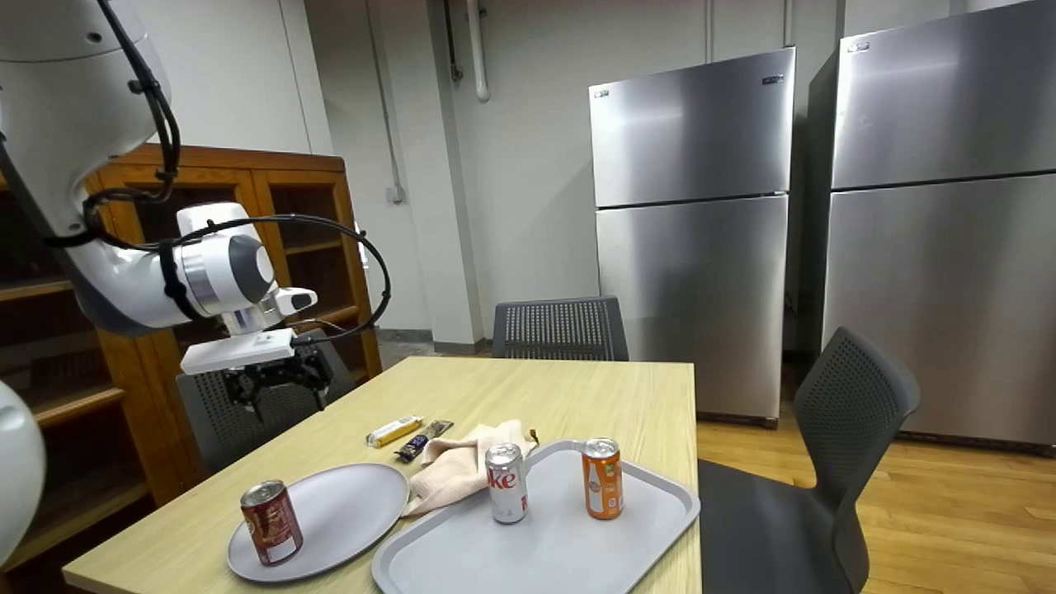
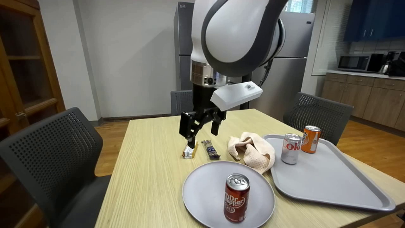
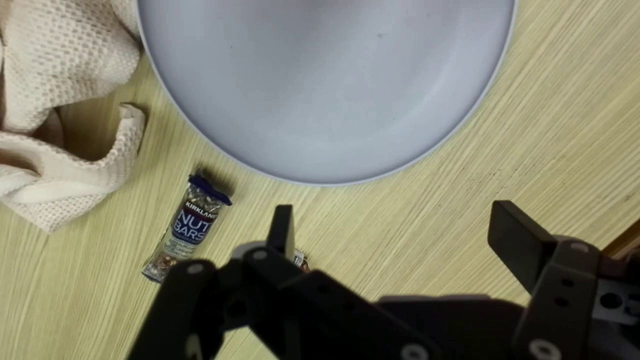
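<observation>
My gripper (image 1: 289, 404) is open and empty above the table. It also shows in an exterior view (image 2: 203, 137) and in the wrist view (image 3: 395, 220). Nearest below it lie a yellow-and-white wrapped bar (image 2: 190, 150) and a dark blue nut bar (image 3: 187, 227). In the wrist view a finger hides most of the yellow bar; only a bit of wrapper (image 3: 300, 259) shows. A round grey plate (image 3: 330, 100) lies in front of the fingers. A dark red Dr Pepper can (image 2: 236, 199) stands upright on it. A crumpled cream cloth (image 3: 65, 60) lies beside the nut bar.
A grey tray (image 2: 329, 180) holds an upright silver Diet Coke can (image 2: 291, 148) and an orange can (image 2: 311, 139). Dark chairs (image 1: 825, 462) stand around the wooden table (image 1: 577, 388). A wooden cabinet (image 1: 330, 173) and steel refrigerators (image 1: 693, 289) stand behind.
</observation>
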